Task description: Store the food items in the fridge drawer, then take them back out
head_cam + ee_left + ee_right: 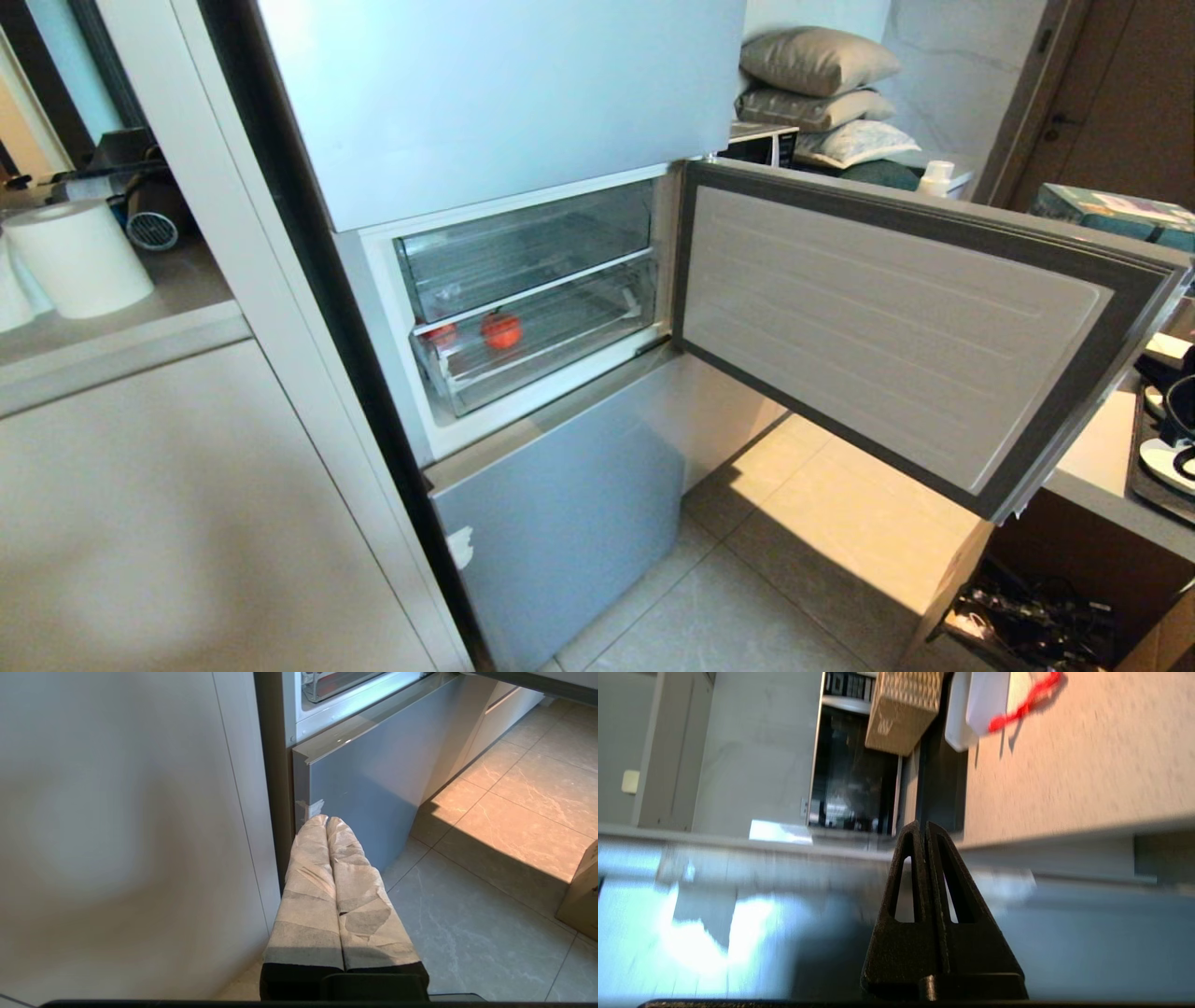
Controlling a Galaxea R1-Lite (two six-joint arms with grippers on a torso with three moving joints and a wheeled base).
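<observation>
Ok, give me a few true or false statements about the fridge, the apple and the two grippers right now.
1. The apple lies in the lower clear drawer. True.
2. The middle fridge door is closed. False: it stands swung open to the right.
3. The left gripper is shut and empty, low by the bottom door. True.
4. The right gripper holds the apple. False: its fingers are shut together on nothing.
5. The upper drawer holds a red fruit. False: nothing shows in it.

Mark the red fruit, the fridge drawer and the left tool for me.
red fruit [501, 329], head view, its front skin.
fridge drawer [523, 378], head view, its clear front lip.
left tool [326, 820], left wrist view, between its closed tips.
</observation>
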